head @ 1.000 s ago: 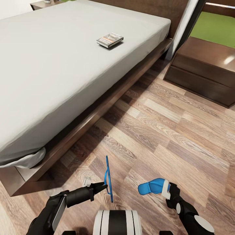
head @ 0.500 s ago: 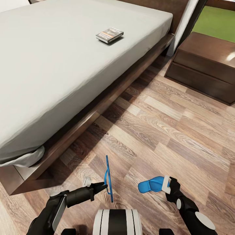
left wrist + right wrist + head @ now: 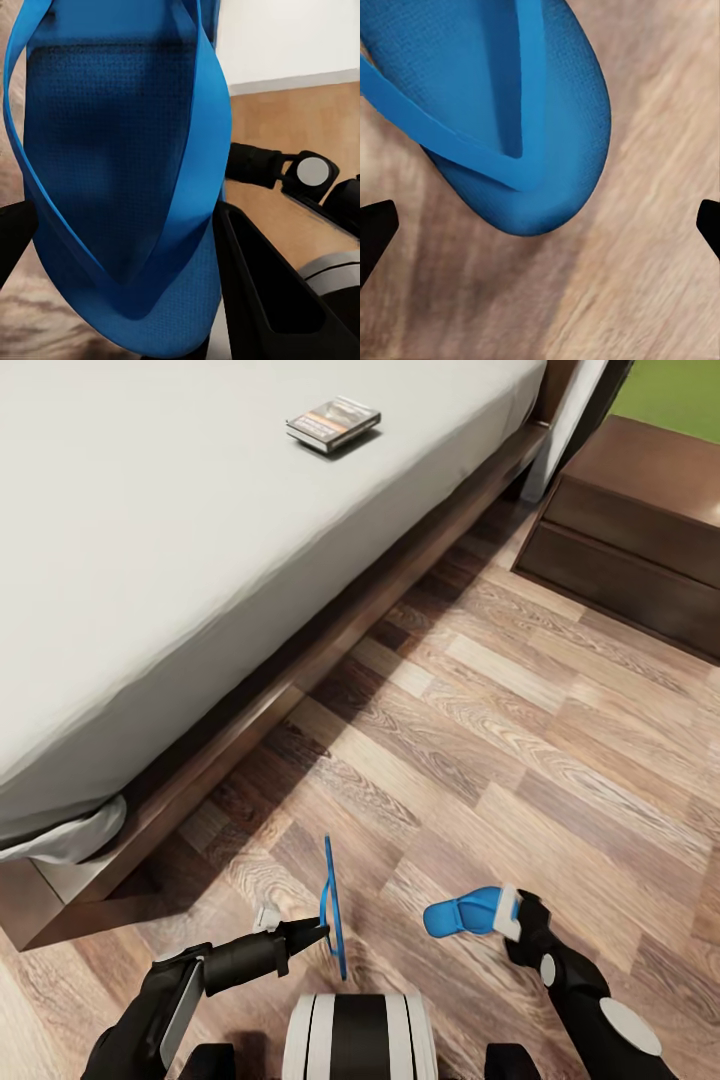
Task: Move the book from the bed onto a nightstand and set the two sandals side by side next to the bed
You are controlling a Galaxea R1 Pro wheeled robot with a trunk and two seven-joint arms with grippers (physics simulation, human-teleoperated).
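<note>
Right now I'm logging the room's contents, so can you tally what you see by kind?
Sandals: 2, one in the left claw, one on the floor below the right claw
Books: 1
Beds: 1
Nightstands: 1
Total: 5

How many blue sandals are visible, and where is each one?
2. One sandal hangs on edge from the left gripper; the other sandal is below the right gripper, on the floor beside the bed.
</note>
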